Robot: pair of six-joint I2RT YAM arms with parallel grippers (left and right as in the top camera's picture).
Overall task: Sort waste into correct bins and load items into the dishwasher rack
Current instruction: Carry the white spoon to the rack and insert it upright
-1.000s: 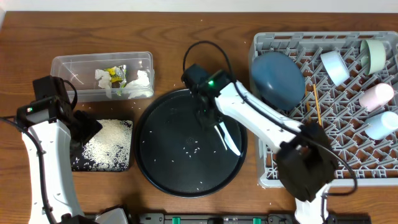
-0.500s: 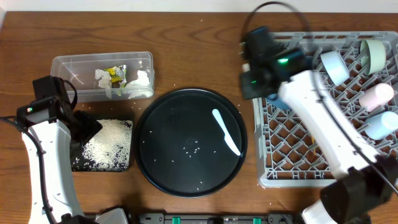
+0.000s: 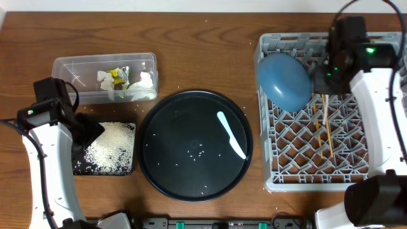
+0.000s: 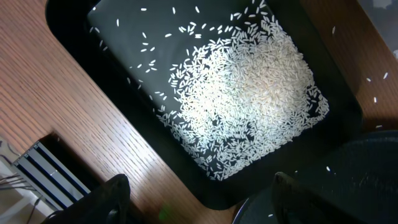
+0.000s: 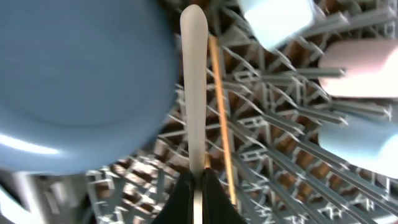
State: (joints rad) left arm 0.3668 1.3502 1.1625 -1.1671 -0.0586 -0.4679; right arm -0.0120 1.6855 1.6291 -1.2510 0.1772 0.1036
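Note:
My right gripper is shut on a white flat utensil, which it holds above the grey dishwasher rack. It hangs just right of the blue dish, over the wooden chopsticks. White, pinkish and light-blue cups lie in the rack. A second white utensil rests on the round black tray. My left gripper stands open over the near edge of the shallow black tray, which holds rice.
The clear tub at back left holds the yellow-green wrapper and white tissues. A few rice grains lie loose on the round tray. In the overhead view my right arm hides the rack's far right corner.
My right arm has swung from the round tray to above the rack, carrying one white utensil. The other utensil stays on the tray. The left arm has not moved.

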